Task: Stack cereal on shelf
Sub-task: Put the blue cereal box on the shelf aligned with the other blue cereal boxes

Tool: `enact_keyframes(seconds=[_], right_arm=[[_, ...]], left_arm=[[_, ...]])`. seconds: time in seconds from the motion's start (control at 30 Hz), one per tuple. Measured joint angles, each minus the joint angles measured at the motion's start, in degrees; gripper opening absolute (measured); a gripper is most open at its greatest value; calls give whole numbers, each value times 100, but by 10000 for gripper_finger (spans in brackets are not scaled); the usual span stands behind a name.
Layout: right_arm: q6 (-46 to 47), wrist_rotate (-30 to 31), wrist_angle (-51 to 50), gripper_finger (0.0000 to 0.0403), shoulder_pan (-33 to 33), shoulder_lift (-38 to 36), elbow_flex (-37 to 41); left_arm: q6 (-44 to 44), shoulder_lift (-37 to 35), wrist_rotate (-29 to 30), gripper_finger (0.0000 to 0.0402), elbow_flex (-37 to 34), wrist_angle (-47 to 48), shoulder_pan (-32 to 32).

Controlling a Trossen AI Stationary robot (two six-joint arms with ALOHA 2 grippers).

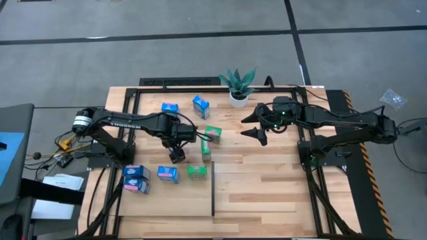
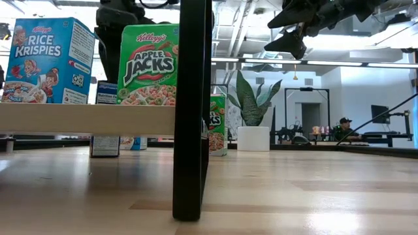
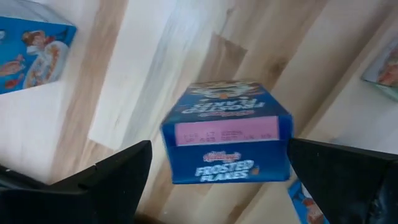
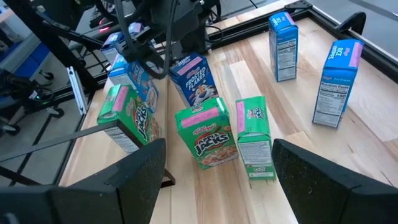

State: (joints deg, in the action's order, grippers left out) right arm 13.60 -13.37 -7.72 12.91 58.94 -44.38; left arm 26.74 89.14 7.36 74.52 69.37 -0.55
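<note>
Small cereal boxes, blue and green, stand on the wooden table's left half. A blue Frosted Flakes box (image 3: 227,134) (image 4: 194,79) stands upright on the wood. My left gripper (image 1: 177,156) (image 3: 219,149) hangs over it, pointing down and open, one finger off each narrow side; I see no touch. A blue Rice Krispies box (image 2: 46,62) and a green Apple Jacks box (image 2: 147,65) stand on the shelf's light board (image 2: 85,119). Raised beside the plant, my right gripper (image 1: 255,125) (image 2: 287,36) is open with nothing in it.
A potted plant (image 1: 238,85) stands at the table's far edge. A thin black divider (image 1: 213,190) rises near the front middle. Two green boxes (image 4: 207,137) (image 4: 254,134) stand close to the Frosted Flakes box, two blue ones (image 1: 169,108) (image 1: 201,105) farther back. Bare wood lies right of the divider.
</note>
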Motion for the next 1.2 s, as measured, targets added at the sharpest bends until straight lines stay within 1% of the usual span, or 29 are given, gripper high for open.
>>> enact_keyframes(seconds=[0.3, 0.53, 0.7, 0.9, 0.97, 1.2], right_arm=[[7, 0, 1, 317, 0, 0, 0], [5, 117, -1, 317, 0, 0, 0], [5, 153, -1, 317, 63, 2, 0], [3, 152, -1, 317, 148, 2, 0], [3, 151, -1, 317, 155, 2, 0], [11, 153, 8, 317, 151, 2, 0]], left_arm=[[-103, -2, 38, 367, 0, 10, 67], [-58, -2, -205, 367, 0, 10, 82], [-143, -2, -568, 367, 0, 17, 174], [-267, -2, -681, 367, 0, 209, 322], [-297, 0, -842, 367, 68, 332, 390], [-235, 0, -905, 367, 528, 468, 481]])
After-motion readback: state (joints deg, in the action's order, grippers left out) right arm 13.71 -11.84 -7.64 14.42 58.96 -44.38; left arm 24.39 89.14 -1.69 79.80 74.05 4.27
